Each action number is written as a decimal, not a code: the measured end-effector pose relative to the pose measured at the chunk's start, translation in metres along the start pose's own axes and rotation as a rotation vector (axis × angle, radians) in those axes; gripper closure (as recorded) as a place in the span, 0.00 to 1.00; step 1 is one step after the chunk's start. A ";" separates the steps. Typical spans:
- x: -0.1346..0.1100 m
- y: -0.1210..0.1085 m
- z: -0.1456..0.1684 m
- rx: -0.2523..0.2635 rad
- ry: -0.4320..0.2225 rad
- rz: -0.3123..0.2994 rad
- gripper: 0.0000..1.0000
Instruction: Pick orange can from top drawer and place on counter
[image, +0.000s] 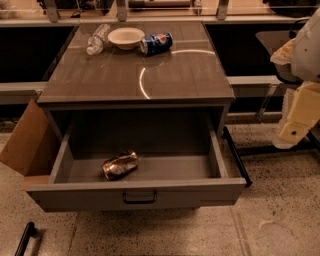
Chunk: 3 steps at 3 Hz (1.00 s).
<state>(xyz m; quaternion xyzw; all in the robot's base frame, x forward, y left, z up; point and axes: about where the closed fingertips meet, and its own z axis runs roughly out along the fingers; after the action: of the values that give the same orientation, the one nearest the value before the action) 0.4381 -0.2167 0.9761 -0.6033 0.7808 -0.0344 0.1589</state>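
The orange can (120, 165) is dented and shiny bronze-gold. It lies on its side on the floor of the open top drawer (135, 192), left of the middle. The drawer is pulled out, with its dark handle (139, 198) at the middle of the front panel. The counter (165, 75) is a glossy grey-brown top with a pale curved line, directly above the drawer. My gripper (289, 136) hangs at the far right of the camera view, beside the counter's right edge, well right of the drawer and away from the can.
On the far part of the counter lie a blue Pepsi can (156, 43), a white bowl (126, 37) and a clear plastic bottle (97, 39). A cardboard flap (26, 142) stands left of the drawer. A dark bar (236, 156) lies on the floor to its right.
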 end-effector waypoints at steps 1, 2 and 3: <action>0.000 0.000 0.000 0.000 0.000 0.000 0.00; -0.008 0.000 0.022 -0.035 -0.040 -0.028 0.00; -0.019 0.005 0.060 -0.099 -0.107 -0.030 0.00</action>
<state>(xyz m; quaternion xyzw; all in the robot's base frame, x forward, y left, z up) 0.4549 -0.1890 0.9216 -0.6231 0.7627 0.0343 0.1697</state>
